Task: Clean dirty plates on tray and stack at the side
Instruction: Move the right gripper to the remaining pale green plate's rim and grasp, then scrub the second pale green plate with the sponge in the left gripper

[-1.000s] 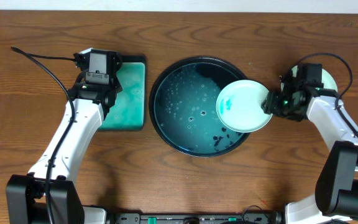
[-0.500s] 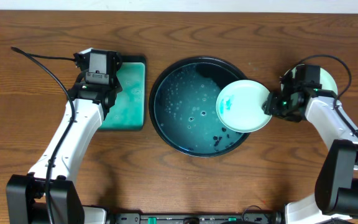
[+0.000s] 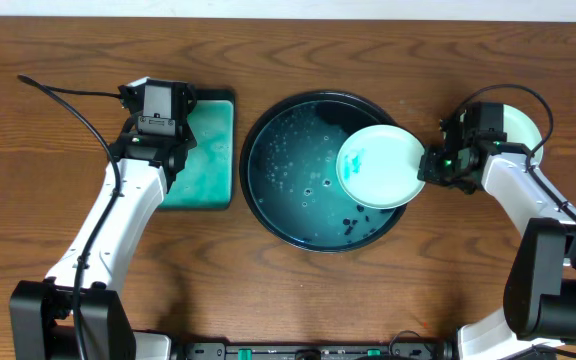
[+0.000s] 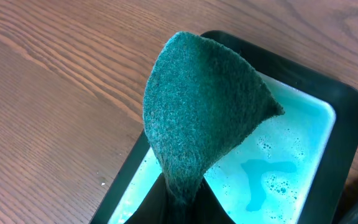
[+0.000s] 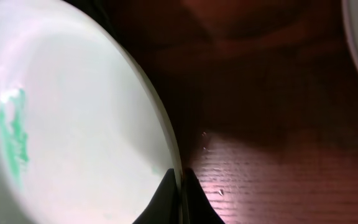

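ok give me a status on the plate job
Left tool shut on green scrub pad above soap tray. Right tool shut on smeared plate over round tray. Nothing in the way.

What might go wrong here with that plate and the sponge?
The right fingers pinch the plate only at its rim, so it might slip and splash into the wet tray. The sponge is gripped by one end, so it may fold rather than scrub off the teal smear.

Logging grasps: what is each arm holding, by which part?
Left gripper pinches the green scrub pad by its lower end; right gripper clamps the plate by its rim.
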Tool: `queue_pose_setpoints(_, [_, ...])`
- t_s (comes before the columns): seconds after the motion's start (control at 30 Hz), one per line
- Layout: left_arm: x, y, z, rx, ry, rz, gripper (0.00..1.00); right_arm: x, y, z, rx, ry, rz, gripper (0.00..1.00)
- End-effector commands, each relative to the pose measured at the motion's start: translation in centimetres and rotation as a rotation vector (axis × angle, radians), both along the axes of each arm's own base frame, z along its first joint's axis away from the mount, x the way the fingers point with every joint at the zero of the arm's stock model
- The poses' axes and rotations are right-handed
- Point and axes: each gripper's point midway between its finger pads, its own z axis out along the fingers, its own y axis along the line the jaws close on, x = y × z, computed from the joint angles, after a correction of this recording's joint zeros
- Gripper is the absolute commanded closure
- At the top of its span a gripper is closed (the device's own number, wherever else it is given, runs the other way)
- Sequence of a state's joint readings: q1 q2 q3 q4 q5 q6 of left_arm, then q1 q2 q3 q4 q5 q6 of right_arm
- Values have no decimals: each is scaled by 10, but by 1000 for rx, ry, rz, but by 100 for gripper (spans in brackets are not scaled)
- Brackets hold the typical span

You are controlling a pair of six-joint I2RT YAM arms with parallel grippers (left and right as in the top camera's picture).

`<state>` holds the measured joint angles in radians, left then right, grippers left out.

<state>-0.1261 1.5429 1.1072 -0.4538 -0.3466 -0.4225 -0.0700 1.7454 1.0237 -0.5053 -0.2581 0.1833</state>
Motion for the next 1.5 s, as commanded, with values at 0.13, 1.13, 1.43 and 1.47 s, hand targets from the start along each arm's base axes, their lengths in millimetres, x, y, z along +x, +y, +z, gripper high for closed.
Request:
queue_pose_setpoints(0.13, [-2,-1,-6,-21,12,4,92,25,38,27,195,-113,70,99])
queue_pose_setpoints(1.13, [7,-218,-13,-514,-46,-496,93,47,105,19,84,-203,96,99])
queue_pose_setpoints(1.43, [1,-266,-48,-542,-8,-548,93,41,123,1,163,-151,144,99])
queue_pose_setpoints(1.47, [1,-269,-51,-543,-6,-549,93,41,123,1,164,-153,145,99])
